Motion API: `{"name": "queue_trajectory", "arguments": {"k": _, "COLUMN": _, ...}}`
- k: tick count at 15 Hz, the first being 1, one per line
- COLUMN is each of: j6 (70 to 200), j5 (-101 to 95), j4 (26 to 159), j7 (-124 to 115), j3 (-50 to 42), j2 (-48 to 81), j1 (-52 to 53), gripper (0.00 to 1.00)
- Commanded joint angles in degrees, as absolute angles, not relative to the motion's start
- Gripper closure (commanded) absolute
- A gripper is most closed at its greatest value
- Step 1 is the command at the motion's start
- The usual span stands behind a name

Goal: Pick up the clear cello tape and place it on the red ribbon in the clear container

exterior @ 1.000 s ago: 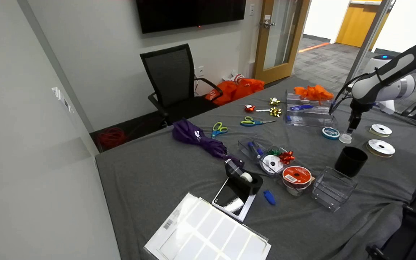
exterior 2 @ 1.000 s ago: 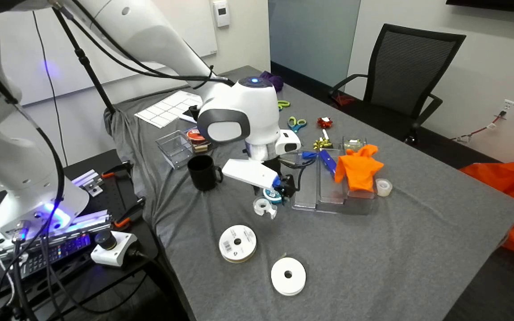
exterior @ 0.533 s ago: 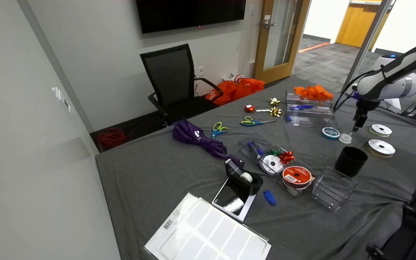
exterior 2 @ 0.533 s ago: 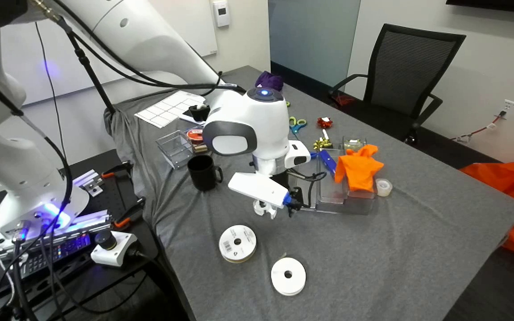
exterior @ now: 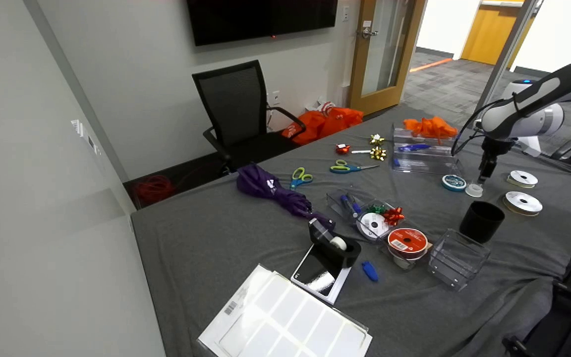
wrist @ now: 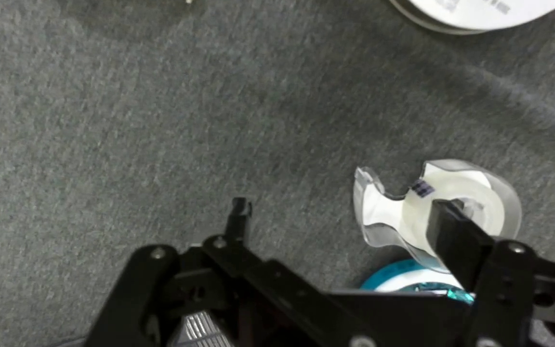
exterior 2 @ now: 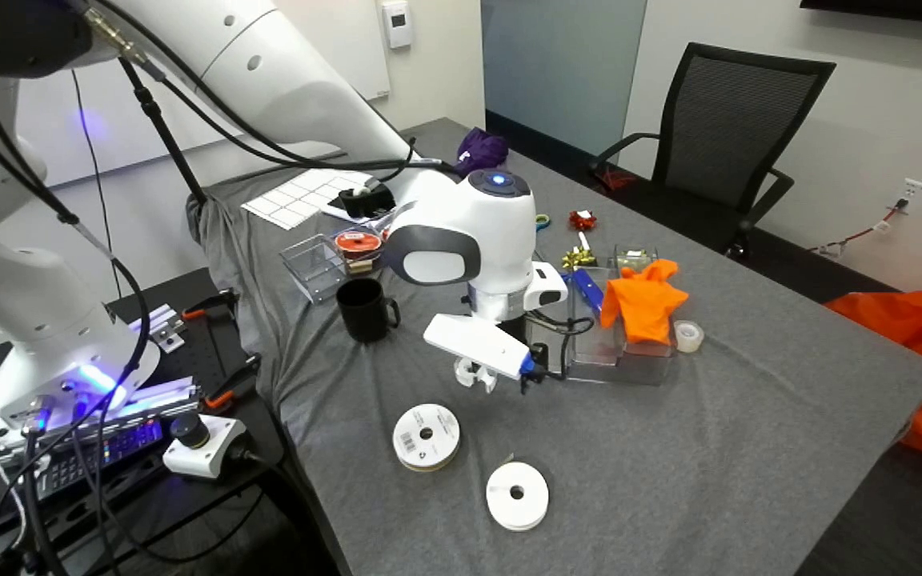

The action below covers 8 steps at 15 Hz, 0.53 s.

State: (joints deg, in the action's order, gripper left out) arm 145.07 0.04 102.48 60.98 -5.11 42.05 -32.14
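Note:
The clear cello tape, in a transparent dispenser, lies flat on the grey cloth (exterior: 474,190). It also shows in the wrist view (wrist: 415,224) and partly in an exterior view (exterior 2: 469,373). My gripper (wrist: 345,209) is open, with nothing between its fingers. Its right finger overlaps the tape in the wrist view; the left finger is over bare cloth. In an exterior view the gripper (exterior: 485,177) points down just above and beside the tape; contact cannot be told. The red ribbon (exterior: 407,240) sits on the clear container (exterior: 403,262), which is mostly hidden beneath it.
A blue-and-white roll (exterior: 453,183) lies against the tape. Two white discs (exterior: 522,179) and a black cup (exterior: 481,221) stand nearby. A transparent box (exterior: 459,260) is beside the ribbon. A transparent tray (exterior 2: 621,368) carries an orange heap (exterior 2: 643,302); a pale tape roll (exterior 2: 689,336) is beside it.
In an exterior view the gripper moved right and away from the tape, then back left close to it. From the other side the arm moved right and down. The tape has not moved.

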Motion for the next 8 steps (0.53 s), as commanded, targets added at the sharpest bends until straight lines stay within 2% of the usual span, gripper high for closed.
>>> {"name": "queue_trajectory", "arguments": {"k": 1, "j6": 142.13, "j5": 1.21, "j4": 98.87, "j7": 61.11, "j3": -4.24, "j2": 44.16, "j1": -32.80, "gripper": 0.28}}
{"name": "queue_trajectory", "arguments": {"k": 2, "j6": 141.74, "j5": 1.35, "j4": 98.38, "j7": 61.11, "j3": -4.23, "j2": 44.47, "j1": -32.80, "gripper": 0.35}}
{"name": "queue_trajectory", "arguments": {"k": 3, "j6": 141.52, "j5": 1.42, "j4": 98.00, "j7": 61.10, "j3": -4.28, "j2": 44.69, "j1": -32.79, "gripper": 0.46}}
{"name": "queue_trajectory", "arguments": {"k": 6, "j6": 141.35, "j5": 1.47, "j4": 96.96, "j7": 61.12, "j3": -4.29, "j2": 45.40, "j1": -32.84, "gripper": 0.67}}
{"name": "queue_trajectory", "arguments": {"k": 8, "j6": 141.41, "j5": 1.42, "j4": 96.63, "j7": 61.12, "j3": -4.29, "j2": 45.73, "j1": -32.82, "gripper": 0.74}}
